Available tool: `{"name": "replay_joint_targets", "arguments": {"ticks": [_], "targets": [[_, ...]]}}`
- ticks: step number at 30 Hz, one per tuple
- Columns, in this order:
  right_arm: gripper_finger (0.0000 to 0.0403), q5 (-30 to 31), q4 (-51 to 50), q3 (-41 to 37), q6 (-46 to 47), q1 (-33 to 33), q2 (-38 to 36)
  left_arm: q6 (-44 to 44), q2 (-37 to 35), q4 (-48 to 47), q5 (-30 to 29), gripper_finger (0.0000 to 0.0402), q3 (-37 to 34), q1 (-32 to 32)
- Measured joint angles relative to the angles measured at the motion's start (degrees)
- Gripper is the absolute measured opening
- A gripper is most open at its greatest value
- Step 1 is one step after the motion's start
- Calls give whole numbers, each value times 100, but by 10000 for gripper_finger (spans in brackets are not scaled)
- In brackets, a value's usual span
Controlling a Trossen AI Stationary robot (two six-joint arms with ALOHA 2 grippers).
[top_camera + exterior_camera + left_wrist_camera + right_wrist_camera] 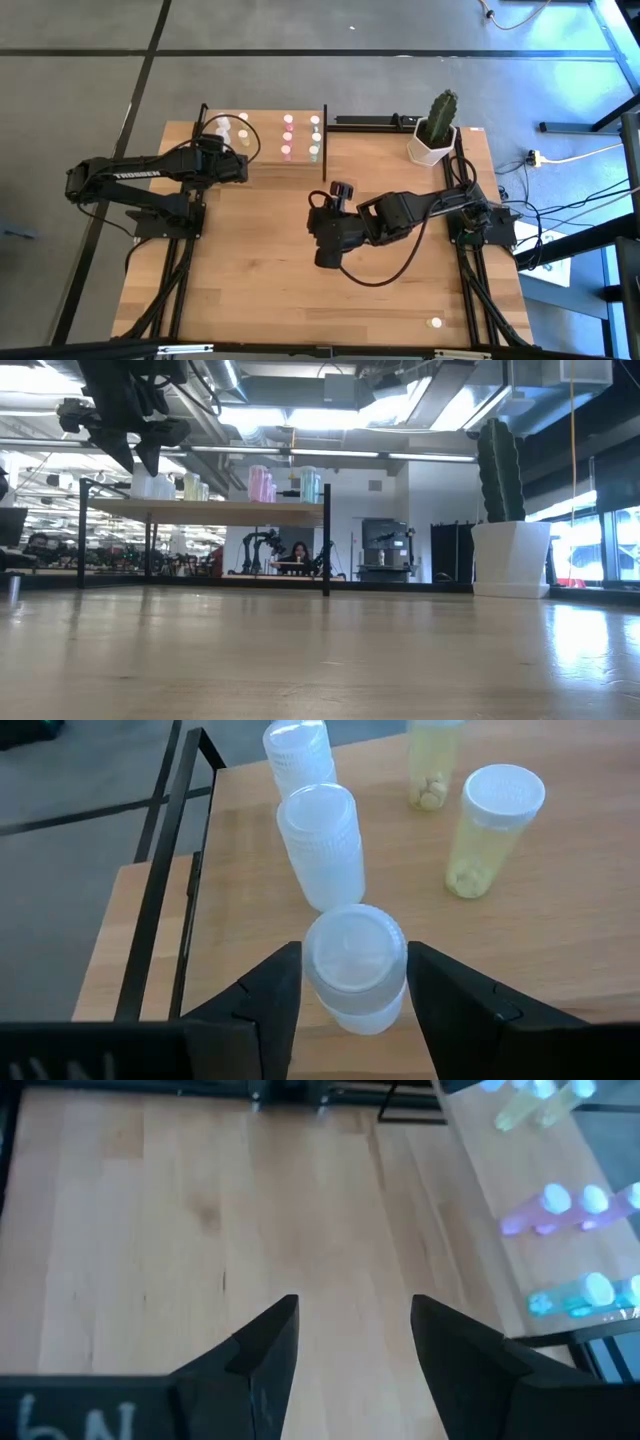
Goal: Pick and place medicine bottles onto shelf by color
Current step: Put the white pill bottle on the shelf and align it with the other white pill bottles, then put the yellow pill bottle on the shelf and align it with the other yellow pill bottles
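Nearest to the high camera you see the right gripper (329, 250) above the middle of the table (260, 290), its fingers apart with nothing between them. Your left gripper (236, 166) reaches over the left end of the shelf (265, 165), which stands at the far side of the table. On the shelf the medicine bottles make small groups: white bottles (222, 130) at the left, pale yellow bottles (243, 122) beside them, pink bottles (288, 135) further right and pale green bottles (314, 138) at the right end. One more small bottle (434, 323) lies alone near the right near corner of the table. A cactus pot (433, 135) stands at the far right.

From the low camera you see the bare table top (320, 660) in front, then the shelf board (205, 510) on its black posts. The bottles stand on it in a row, white (150, 485), yellow (192, 487), pink (260, 484) and green (309, 485). The left gripper (140, 455) hangs just above the white ones.

In the left wrist view a white bottle (353, 965) stands upright between the two fingers (262, 1005). They are very close on both sides of it, but you cannot tell whether they press it. Two more white bottles (320, 845) stand in a line behind it, two yellow ones (490, 830) to the side.

In the right wrist view the fingers (262, 1352) are wide apart over bare wood, and the shelf with coloured bottles (560, 1205) is at the edge.
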Motion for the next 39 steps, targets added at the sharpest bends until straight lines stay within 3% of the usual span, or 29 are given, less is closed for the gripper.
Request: {"name": "replay_joint_targets", "arguments": {"ticks": [12,25,34,39], "targets": [[196,25,94,0,17,-4,0,588,-2,2,-473,173,0,0],[196,28,90,-1,15,-4,0,651,-63,24,-719,173,20,-2],[196,321,85,-1,-133,0,0,1777,-63,28,-718,173,891,-35],[196,323,-4,41,-339,53,-38,2348,-67,99,-588,173,1435,-383]]}}
